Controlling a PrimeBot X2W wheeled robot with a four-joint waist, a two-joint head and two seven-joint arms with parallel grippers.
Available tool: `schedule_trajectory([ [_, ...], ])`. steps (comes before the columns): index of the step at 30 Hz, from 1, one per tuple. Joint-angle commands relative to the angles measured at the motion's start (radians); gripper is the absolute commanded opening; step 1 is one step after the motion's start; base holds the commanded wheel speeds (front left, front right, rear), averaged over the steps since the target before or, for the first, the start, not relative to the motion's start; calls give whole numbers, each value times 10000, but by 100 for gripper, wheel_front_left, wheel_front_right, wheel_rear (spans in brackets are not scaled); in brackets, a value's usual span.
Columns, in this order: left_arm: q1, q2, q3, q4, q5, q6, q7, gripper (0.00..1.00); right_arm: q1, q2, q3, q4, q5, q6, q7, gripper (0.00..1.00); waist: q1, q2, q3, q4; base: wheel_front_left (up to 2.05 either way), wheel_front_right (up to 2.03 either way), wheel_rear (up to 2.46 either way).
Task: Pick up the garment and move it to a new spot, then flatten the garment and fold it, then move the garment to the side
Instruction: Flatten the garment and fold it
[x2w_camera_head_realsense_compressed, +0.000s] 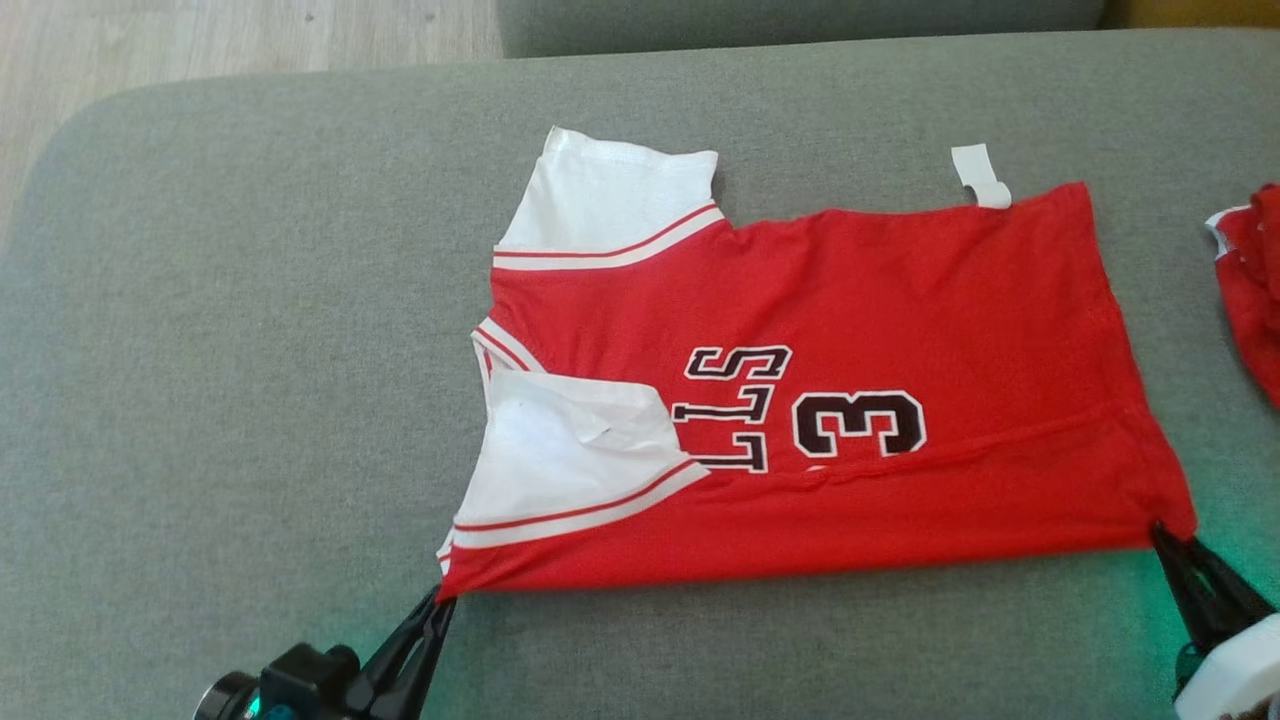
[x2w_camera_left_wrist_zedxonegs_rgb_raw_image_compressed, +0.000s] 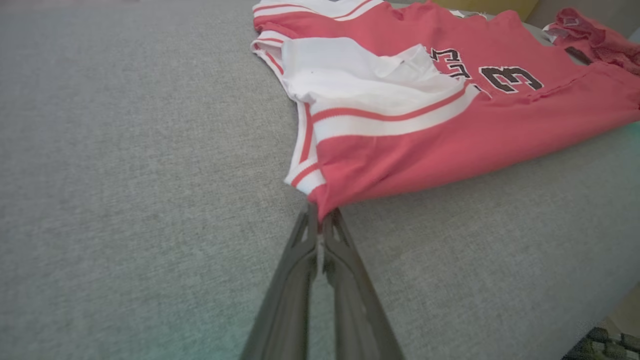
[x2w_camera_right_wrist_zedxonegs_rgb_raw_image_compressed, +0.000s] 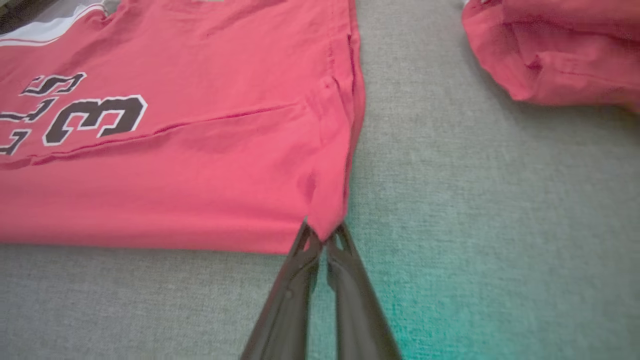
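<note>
A red knit jersey lies spread across the middle of a grey, coarse-woven sofa cushion, its shoulders toward the robot's left and its hem toward the right. The near long edge is doubled over onto the front, and the raised seam of that fold cuts across the foot of the black, white-outlined "3" and the letters beside it. Two smooth white sleeve panels, each trimmed with a white band and a thin red stripe, fan out at the shoulder end. A small white tag curls off the far edge.

The left gripper has its long dark fingers pressed together on the near shoulder corner, red cloth nipped between the tips. The right gripper pinches the near hem corner the same way, fingers all but touching, with a fold of fabric caught between them. A second crumpled red garment sits apart at the cushion's right edge. Pale wood-grain floor shows beyond the cushion's rounded corner.
</note>
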Motion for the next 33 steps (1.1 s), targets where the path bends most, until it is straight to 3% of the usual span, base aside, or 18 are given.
schedule_trajectory([
  [1,-240,323,362,-231,-47,115,-11,14,22,-394,-143,-212,-95,65,-22,100,1,0,-20,-7,0,0,0],
  [2,-275,322,355,-223,-54,145,79,69,68,-324,-238,-312,-186,65,63,100,1,0,-49,-30,0,0,0],
  [3,-330,324,365,-249,-67,167,145,100,100,-259,-351,-411,-274,65,155,100,1,0,-73,-62,0,0,0],
  [10,-1383,925,1041,-1603,-442,17,724,100,-65,223,-1256,-1527,-1226,65,213,100,1,0,91,-409,0,0,0],
  [13,-2824,1434,1307,-2123,-322,-326,1417,100,-305,458,-1367,-1984,-1491,65,353,100,1,0,444,-621,0,0,0],
  [15,-4003,1473,1329,-2156,-576,-710,2179,100,-505,575,-1378,-2206,-1640,65,426,100,1,0,763,-768,0,0,0],
  [19,-6657,1352,943,-1295,-1530,-1244,4203,100,-1023,759,-1220,-2495,-1924,65,593,100,1,0,1441,-1225,0,0,0],
  [22,-8369,1115,661,-252,-2832,-1338,5775,100,-1525,913,-956,-2666,-2062,65,686,100,1,0,1953,-1688,0,0,0],
  [25,-9691,1240,419,677,-3828,-1349,6990,100,-2044,1041,-558,-2691,-2156,65,714,100,1,0,2355,-2240,0,0,0],
  [29,-10710,1648,-28,1878,-4175,-1352,7925,100,-2536,1132,-105,-2544,-2266,65,632,100,1,0,2730,-2794,0,0,0],
  [33,-11132,2104,-412,2875,-3958,-1353,7861,100,-2882,1259,282,-2492,-2323,65,517,100,1,0,2952,-3259,0,0,0],
])
